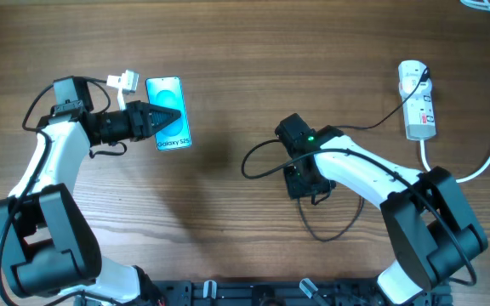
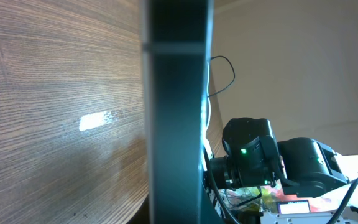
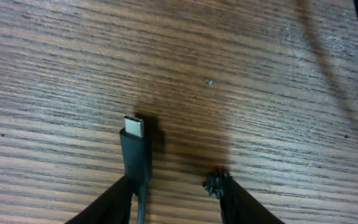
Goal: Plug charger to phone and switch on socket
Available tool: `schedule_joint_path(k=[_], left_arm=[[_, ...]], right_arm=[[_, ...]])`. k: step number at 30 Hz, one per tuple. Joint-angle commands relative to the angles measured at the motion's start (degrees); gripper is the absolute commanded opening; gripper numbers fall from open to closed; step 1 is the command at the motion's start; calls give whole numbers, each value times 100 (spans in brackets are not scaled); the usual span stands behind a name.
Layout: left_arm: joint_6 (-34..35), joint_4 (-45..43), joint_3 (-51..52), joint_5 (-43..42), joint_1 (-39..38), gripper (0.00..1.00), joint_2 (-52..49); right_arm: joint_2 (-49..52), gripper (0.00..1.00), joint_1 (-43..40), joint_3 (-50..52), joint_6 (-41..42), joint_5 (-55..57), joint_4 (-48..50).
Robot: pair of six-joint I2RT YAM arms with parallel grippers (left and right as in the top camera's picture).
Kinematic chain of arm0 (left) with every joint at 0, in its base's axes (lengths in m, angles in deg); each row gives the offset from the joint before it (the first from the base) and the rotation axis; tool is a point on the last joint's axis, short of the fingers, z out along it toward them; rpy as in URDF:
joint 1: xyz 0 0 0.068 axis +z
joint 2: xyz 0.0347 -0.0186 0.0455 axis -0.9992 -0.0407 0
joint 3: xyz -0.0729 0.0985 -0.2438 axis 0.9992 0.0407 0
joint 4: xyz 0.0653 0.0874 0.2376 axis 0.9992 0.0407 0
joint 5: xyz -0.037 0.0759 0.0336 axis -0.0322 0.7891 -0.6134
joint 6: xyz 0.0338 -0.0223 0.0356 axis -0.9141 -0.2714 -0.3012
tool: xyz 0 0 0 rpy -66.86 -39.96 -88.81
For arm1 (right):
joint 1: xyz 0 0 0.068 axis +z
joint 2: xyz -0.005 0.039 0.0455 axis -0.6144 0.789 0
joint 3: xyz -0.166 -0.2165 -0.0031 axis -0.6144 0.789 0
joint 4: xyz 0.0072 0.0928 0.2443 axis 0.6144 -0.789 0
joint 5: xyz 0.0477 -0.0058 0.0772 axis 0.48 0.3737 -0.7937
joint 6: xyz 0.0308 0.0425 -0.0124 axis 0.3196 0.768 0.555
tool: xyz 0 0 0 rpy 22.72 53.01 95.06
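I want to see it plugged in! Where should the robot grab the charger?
Hold the charger by its black plug body, just behind the metal tip. Come from above, squeezing its long sides: it lies flat on the table, and the tip must stay bare.

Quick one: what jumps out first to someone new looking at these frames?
The lit phone at upper left, with the left gripper shut across its screen. Then the charger, its plug lying bare on the wood between the open jaws of the right gripper, well away from the phone.
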Motion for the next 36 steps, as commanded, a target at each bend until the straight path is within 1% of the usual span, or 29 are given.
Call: schedule_joint_path(k=[1,6,8,9,11,12,13,15,20,24,26,29,31,33,35,36], left_arm=[[15,-22,15,-175,-22,4,48],[15,-22,15,-175,-22,4,48],[13,-22,15,-175,-22,4,48],[13,-22,15,-175,-22,4,50],[15,-22,15,-175,-22,4,50],[13,-22,15,-175,-22,4,48],[13,-22,15,-175,-22,4,48],[13,-22,15,-175,-22,4,50],[13,-22,15,-175,-22,4,48],[13,-22,15,-173,-22,4,48],[13,-22,15,-173,-22,4,48],[13,-22,15,-173,-22,4,48],[13,-22,15,-173,-22,4,48],[11,-22,15,-168,-22,4,48],[13,-24,15,-157,-22,4,50],[13,-22,15,-157,-22,4,48]], right_arm=[[-48,50,0,57,-2,133,107],[-48,50,0,57,-9,227,170],[-48,49,0,59,4,229,208],[-48,46,0,57,4,229,236],[-48,29,0,57,7,229,267],[-48,23,0,57,7,227,271],[-48,20,0,59,4,227,269],[-48,17,0,63,9,227,260],[-48,6,0,63,7,229,245],[-50,4,0,50,44,201,181],[-70,4,0,-4,-39,-15,140],[-229,4,0,-111,-557,-688,188],[-474,4,0,-175,-1106,-1606,367],[-765,4,0,-181,-1596,-2761,693],[-1019,4,2,-181,-1814,-3825,1113],[-1128,4,2,-181,-1781,-4295,1375]])
